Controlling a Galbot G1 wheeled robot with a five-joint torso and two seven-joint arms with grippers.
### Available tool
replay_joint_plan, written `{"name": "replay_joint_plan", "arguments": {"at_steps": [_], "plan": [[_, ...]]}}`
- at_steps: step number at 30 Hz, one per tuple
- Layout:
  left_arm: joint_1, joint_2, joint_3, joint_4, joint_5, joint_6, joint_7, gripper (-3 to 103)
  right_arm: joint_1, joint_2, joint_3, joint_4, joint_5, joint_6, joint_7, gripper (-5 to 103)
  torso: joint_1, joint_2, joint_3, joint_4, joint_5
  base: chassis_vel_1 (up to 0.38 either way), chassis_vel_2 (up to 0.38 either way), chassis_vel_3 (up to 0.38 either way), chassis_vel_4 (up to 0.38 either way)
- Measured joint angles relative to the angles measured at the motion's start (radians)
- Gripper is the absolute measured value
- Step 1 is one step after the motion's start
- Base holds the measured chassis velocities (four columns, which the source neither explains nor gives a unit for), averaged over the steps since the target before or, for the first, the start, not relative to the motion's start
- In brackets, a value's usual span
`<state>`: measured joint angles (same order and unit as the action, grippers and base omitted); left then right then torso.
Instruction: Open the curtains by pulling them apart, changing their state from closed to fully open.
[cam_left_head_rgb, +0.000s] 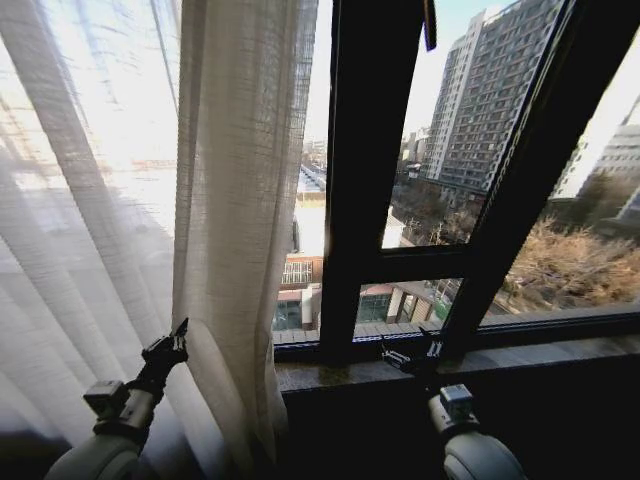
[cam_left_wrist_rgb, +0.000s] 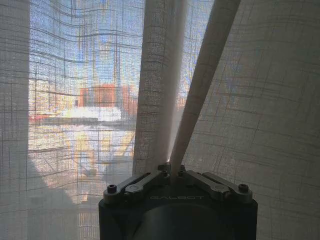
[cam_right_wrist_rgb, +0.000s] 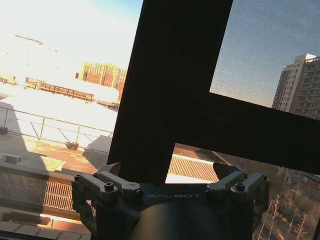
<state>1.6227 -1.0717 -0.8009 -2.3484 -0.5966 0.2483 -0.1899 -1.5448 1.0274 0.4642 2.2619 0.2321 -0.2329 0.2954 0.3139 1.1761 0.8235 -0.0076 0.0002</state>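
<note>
Left gripper (cam_left_head_rgb: 178, 335) pinched shut on curtain (cam_left_head_rgb: 235, 200) pleat, fabric running vertical above it. Right gripper (cam_left_head_rgb: 410, 358) wide, empty, at window frame (cam_left_head_rgb: 365, 150), well apart from fabric.

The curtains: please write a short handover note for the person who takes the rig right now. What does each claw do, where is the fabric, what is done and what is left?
Left claw: shut on a pleat of the curtains, low at the edge of the sheer panel; the left wrist view shows the fold pinched between the fingers.
Right claw: open, holding nothing, low near the stone sill in front of the black window frame.
Done: the window to the right of the gathered edge is uncovered.
Left: the sheer fabric covers the left part of the window; it is not fully open.
</note>
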Motion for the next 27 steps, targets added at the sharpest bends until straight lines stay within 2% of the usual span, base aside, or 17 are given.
{"name": "replay_joint_plan", "arguments": {"at_steps": [9, 14, 18, 23, 27], "plan": [[0.017, -0.015, -0.002, -0.012, 0.012, -0.002, 0.003, 0, 0.005, 0.008, -0.023, -0.001, 0.024, 0.021, -0.013, 100, 0.0, 0.0, 0.0, 0.0, 0.0001, 0.349, 0.348, -0.353, -0.351], [0.022, -0.021, -0.003, -0.014, 0.018, -0.003, 0.003, 0, 0.009, 0.006, -0.022, -0.007, 0.027, 0.023, -0.014, 100, 0.0, 0.0, 0.0, 0.0002, -0.0006, 0.234, 0.18, -0.243, -0.253], [0.026, -0.029, -0.002, -0.014, 0.024, -0.003, 0.002, 0, 0.01, 0.0, -0.021, -0.011, 0.027, 0.024, -0.014, 100, 0.0, 0.0, 0.0, 0.0002, -0.0008, 0.03, 0.028, -0.011, -0.026], [0.028, -0.038, -0.005, -0.014, 0.026, -0.003, 0.004, 0, 0.018, -0.006, -0.025, -0.019, 0.027, 0.024, -0.015, 100, 0.0, 0.0, 0.0, -0.0005, 0.0015, -0.013, -0.013, 0.007, 0.005], [0.029, -0.049, -0.039, -0.006, 0.026, -0.001, -0.029, 0, 0.026, -0.008, -0.034, -0.025, 0.027, 0.024, -0.018, 100, 0.0, 0.0, 0.0, -0.0003, 0.0006, -0.051, -0.035, 0.057, 0.044]]}}
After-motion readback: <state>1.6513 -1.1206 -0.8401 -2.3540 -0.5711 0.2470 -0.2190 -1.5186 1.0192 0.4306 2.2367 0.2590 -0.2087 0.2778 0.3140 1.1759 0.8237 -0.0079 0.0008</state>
